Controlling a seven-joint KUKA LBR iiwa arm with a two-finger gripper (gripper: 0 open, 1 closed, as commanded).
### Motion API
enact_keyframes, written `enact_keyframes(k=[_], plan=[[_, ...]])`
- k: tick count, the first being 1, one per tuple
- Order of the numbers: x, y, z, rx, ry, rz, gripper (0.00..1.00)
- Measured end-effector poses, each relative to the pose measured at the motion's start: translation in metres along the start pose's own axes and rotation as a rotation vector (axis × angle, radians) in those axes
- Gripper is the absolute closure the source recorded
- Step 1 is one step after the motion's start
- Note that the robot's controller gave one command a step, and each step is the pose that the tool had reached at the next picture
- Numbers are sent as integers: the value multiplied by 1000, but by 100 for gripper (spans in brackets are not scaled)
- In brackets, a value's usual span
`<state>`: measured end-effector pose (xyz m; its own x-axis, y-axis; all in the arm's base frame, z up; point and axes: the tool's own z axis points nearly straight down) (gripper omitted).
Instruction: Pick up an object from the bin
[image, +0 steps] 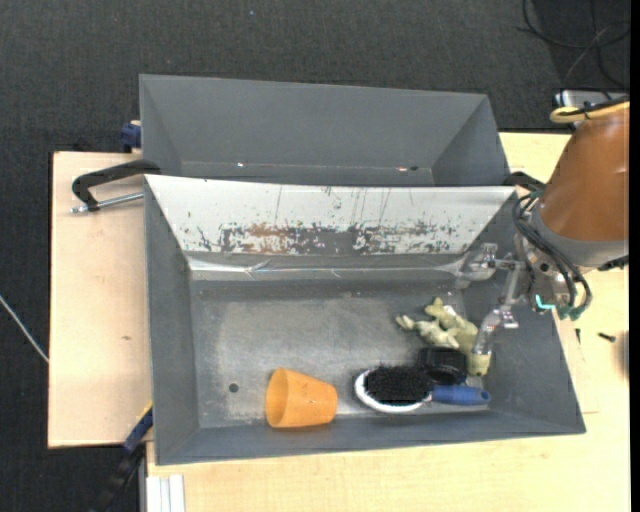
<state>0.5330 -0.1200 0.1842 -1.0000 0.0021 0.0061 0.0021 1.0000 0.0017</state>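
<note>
Orange plastic cup (300, 398), smooth and tapered, lies on its side by the near wall of the grey metal bin (170, 330), as I see it from the remote station. Just right of it is an oval hairbrush (392, 388), its black bristles facing up inside a white rim and its glossy blue handle (462, 396) pointing right along the near wall.

Beyond the brush head sits a small black piece (440, 360) that I cannot identify. Just past that lies a cream figure (440, 325), pale and knobbly, with short limbs sticking out. These things are crowded into the near right corner, and the bin floor to their left is dull and scuffed. The sloping far wall (330, 235) is brighter metal, speckled with rust-brown and dark scratches.

My arm comes in over the right rim under its rounded orange cover (595, 190), with dark cables (552, 285) looped below the wrist. The metal gripper (487, 345) hangs low and angled to the near left, just right of the cream figure and the black piece. I cannot tell whether it is released or clenched.
</note>
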Motion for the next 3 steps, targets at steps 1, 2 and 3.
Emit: enact_keyframes(k=[1,2,3], plan=[[-15,13,113,2,-9,-237,0],[-18,14,110,4,-18,-237,100],[-7,34,-40,7,-18,-542,100]])
